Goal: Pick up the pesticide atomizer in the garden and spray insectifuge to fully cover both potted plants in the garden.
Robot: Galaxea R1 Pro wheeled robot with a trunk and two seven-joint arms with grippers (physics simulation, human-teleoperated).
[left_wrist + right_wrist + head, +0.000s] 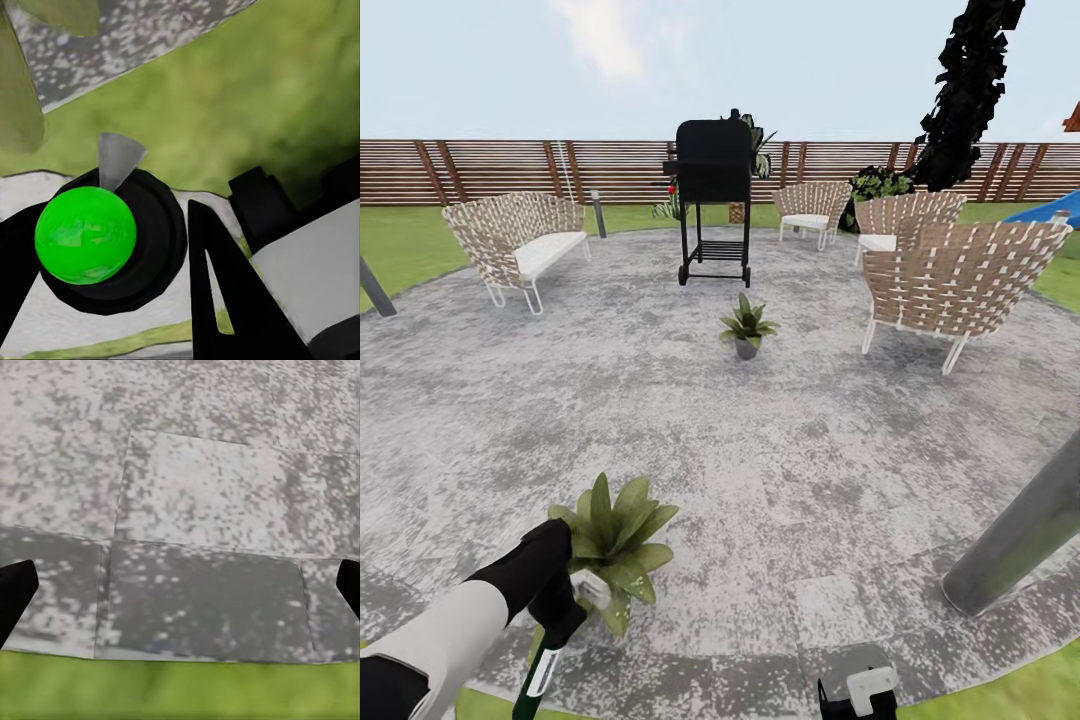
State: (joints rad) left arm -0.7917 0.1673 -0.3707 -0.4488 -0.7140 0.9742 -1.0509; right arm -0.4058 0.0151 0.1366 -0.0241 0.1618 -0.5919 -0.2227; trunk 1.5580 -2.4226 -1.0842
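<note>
While our left gripper [565, 610] hangs just beside the near potted plant [615, 548] at the patio's [800, 450] front edge, we judge the pick-up done: something slender runs down from it in the head view, pale with a dark and green lower part, which we take for the pesticide atomizer [540, 672]. In the left wrist view a bright green ball [85, 235] sits in a black round collar with a small grey cone above it, apparently the atomizer's head, between the black fingers [225, 300]. We read the left jaws as closed on the atomizer, though their contact is not plain. Whether any spray has reached the near plant we cannot tell; no mist shows. The far potted plant [746, 328], standing before the black grill [714, 190], is well apart and looks untouched, so we judge it yet to do. Our right gripper [180, 585] has its jaws wide over bare paving; its body is cut off at the head view's lower edge.
</note>
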